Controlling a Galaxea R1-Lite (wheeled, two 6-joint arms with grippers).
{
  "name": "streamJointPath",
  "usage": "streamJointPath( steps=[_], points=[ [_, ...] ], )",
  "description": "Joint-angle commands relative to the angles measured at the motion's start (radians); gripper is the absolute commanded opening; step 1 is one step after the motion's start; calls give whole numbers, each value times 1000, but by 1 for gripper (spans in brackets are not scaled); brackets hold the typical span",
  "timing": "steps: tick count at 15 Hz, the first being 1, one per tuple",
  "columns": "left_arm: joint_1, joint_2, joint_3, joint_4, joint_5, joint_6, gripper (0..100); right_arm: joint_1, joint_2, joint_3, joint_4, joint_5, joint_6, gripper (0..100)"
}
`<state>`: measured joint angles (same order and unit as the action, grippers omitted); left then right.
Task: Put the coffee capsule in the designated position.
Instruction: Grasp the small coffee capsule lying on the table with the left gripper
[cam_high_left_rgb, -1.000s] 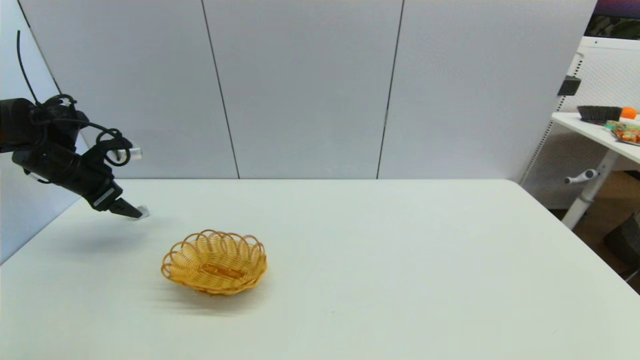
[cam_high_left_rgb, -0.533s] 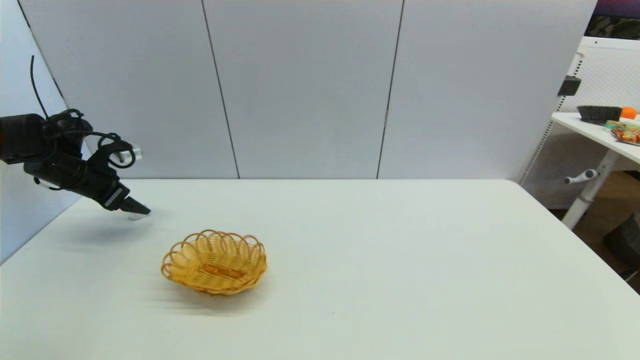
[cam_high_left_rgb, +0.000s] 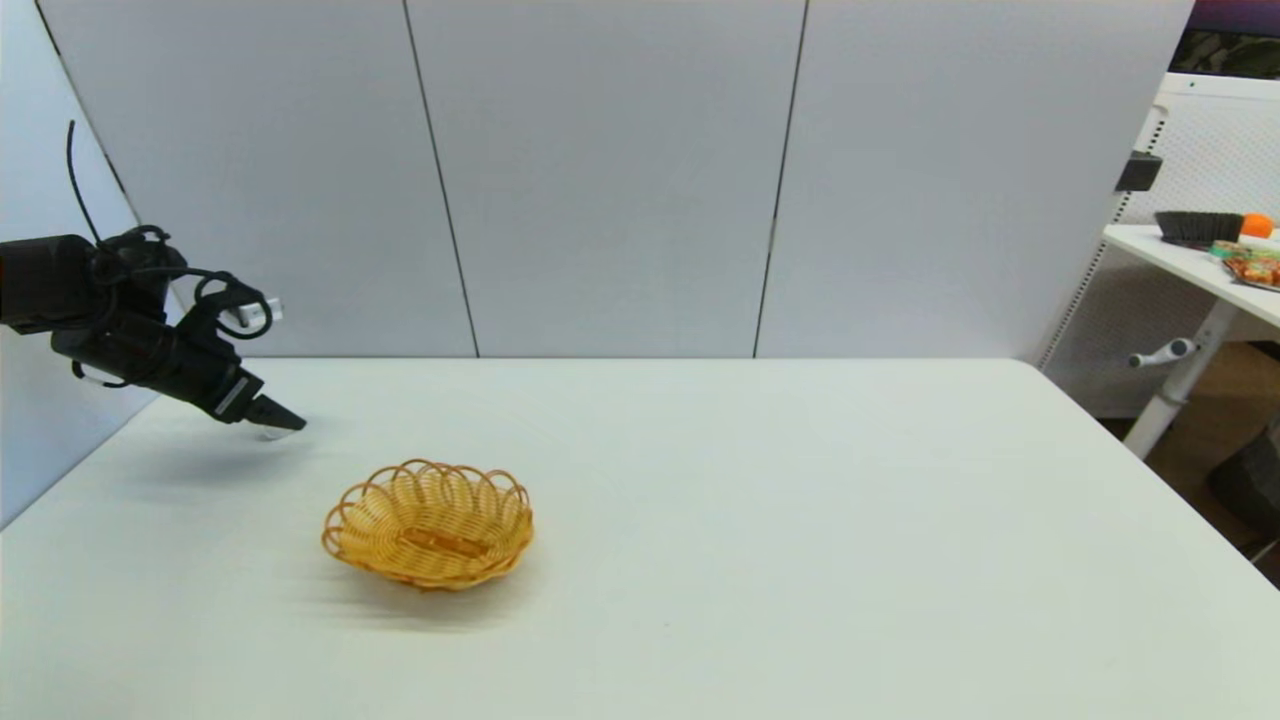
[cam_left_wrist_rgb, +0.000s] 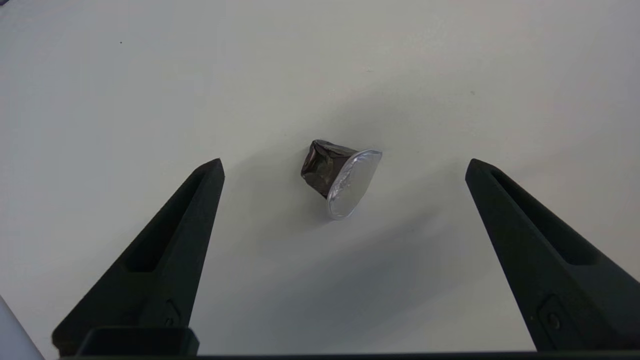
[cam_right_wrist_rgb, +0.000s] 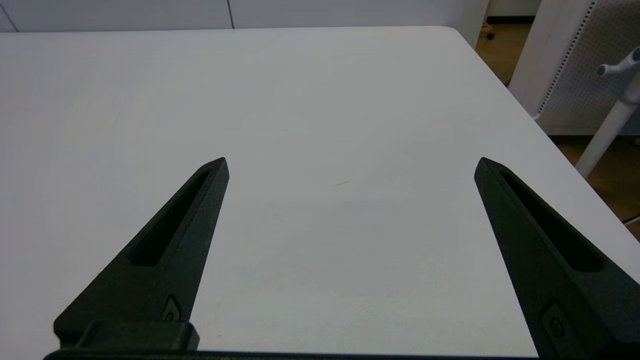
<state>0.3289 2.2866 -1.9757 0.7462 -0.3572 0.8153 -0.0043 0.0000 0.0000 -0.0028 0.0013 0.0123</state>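
Left gripper (cam_left_wrist_rgb: 344, 167) hovers wide open over the coffee capsule (cam_left_wrist_rgb: 340, 177), which lies tipped on its side on the table (cam_high_left_rgb: 760, 520) beyond the wicker basket (cam_high_left_rgb: 428, 522), centred between the fingertips and touching neither.

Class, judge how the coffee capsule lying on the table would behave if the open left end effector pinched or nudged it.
The coffee capsule lies on its side, so a nudge would probably roll it in an arc. Its creased foil looks thin and easily dented. Probably light; the left end effector needs little force.
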Motion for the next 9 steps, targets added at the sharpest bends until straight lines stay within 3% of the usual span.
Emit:
streamJointPath(
  steps=[1,2,5,9],
  points=[
    [16,-42,0,5,-5,-8,100,0,0,0,0,0,0,100],
    [22,-53,0,1,-34,-7,100,0,2,0,0,0,0,100],
    [30,-53,2,-39,-276,-8,100,0,0,0,0,0,0,100],
    [41,-72,2,-44,-312,41,100,0,0,0,0,0,0,100]
  ],
)
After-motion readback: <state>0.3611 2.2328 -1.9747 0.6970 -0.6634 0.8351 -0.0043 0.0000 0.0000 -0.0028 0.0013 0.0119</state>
